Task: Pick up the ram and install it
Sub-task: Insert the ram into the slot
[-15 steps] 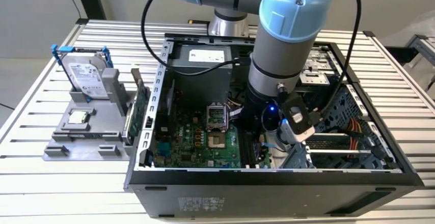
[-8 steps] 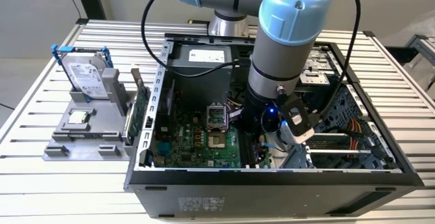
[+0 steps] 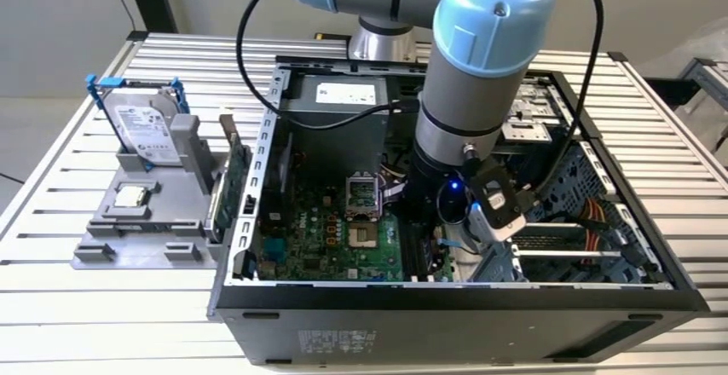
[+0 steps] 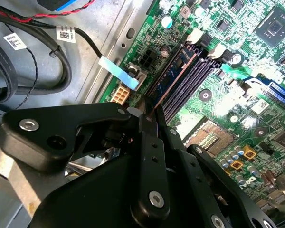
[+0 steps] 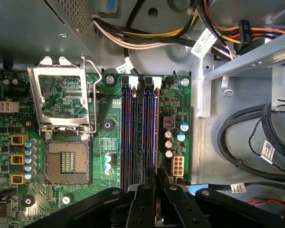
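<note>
Your arm (image 3: 461,94) reaches down into the open computer case (image 3: 455,294), which sits on the slatted metal surface (image 3: 68,307). In the second wrist view, the pincer (image 4: 149,113) is clenched on the ram (image 4: 173,76), a thin blue stick with its long edge running along the outermost of the black memory slots (image 4: 190,83). The stick stands on edge in line with that slot, its middle between the black fingers (image 4: 148,124) and one end near the white latches (image 4: 195,37). Whether it is fully seated you cannot tell.

In the first wrist view, the pincer (image 5: 156,183) sits right over the middle of the slots (image 5: 140,133) on the green motherboard (image 5: 109,142), beside the open processor socket (image 5: 66,161).

In the exterior view, to the exterior view's left of the case, a grey holder (image 3: 142,222) carries a silver hard drive (image 3: 146,134) in a blue frame, and a green card (image 3: 231,187) stands at its edge near the case wall.
</note>
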Available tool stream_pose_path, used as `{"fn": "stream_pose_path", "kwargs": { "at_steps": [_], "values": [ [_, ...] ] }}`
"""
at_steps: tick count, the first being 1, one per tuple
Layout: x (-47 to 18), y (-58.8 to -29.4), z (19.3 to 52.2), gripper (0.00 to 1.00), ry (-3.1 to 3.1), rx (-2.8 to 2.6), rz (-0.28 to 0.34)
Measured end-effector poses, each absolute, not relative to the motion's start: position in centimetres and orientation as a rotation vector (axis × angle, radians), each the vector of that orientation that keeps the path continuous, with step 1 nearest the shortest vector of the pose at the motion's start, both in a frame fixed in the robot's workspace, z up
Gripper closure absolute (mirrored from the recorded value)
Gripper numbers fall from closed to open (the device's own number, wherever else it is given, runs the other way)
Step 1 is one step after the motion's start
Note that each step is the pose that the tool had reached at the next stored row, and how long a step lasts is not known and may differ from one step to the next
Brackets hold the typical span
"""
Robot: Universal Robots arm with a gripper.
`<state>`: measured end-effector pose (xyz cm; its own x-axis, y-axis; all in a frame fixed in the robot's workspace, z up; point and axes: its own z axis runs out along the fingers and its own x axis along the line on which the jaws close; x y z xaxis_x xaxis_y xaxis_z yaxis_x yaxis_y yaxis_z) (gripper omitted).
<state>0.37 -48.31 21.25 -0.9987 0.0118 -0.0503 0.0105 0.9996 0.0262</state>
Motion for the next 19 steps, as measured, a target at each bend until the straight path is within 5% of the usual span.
{"fn": "stream_pose_path", "kwargs": {
  "at_steps": [4,5,19],
  "values": [
    [0.4,-48.3,21.2,1.00,3.091,0.017,0.041],
    [0.4,-48.3,21.2,0.00,3.091,0.017,0.041],
    [0.4,-48.3,23.7,0.00,3.091,0.017,0.040]
  ]
}}
